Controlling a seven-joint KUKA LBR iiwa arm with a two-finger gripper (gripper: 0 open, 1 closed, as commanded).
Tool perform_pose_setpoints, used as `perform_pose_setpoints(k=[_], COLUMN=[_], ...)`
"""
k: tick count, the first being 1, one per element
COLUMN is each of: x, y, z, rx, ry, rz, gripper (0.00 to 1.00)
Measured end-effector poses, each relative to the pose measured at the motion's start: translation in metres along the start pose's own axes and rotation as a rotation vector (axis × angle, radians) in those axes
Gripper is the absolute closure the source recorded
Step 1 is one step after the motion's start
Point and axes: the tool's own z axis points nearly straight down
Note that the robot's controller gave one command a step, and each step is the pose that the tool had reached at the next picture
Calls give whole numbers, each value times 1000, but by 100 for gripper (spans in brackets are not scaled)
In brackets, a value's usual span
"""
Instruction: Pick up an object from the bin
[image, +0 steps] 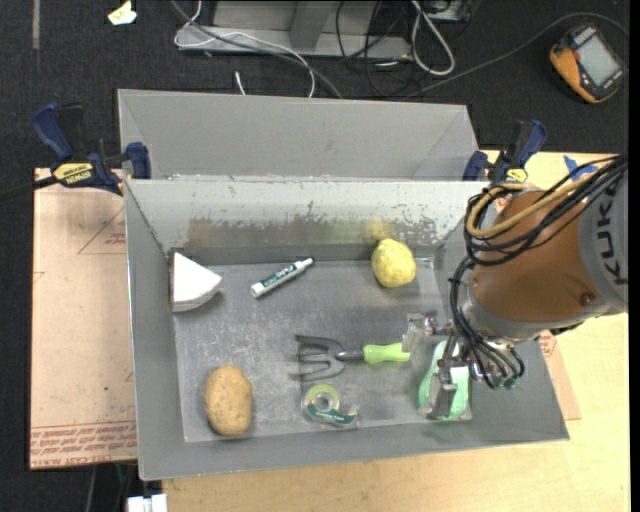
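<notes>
Pale green object (452, 398) in the near right corner of the bin (265, 325) sits beneath the gripper (440, 385); whether it is clenched cannot be told. Green-handled fork (350, 354) and tape dispenser (328, 405) lie just left. The grasp appears under way; next calls for a sure hold and a straight lift.

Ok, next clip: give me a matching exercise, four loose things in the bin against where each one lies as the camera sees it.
Things:
1. white wedge
2. brown potato
3. yellow lemon
4. marker pen

Places, as seen in the camera view:
A. lower left of the floor
B. upper right, close to the back wall
C. upper left corner
D. upper middle, lying slantwise

Pairs: 1-C, 2-A, 3-B, 4-D
</notes>
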Motion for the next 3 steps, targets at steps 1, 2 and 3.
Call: perform_pose_setpoints(k=[1, 2, 3], x=[-2, -25, -26], y=[0, 40, 41], z=[-4, 1, -9], rx=[1, 0, 0], ry=[-8, -9, -9], rz=[-2, -25, -26], gripper=[0, 0, 0])
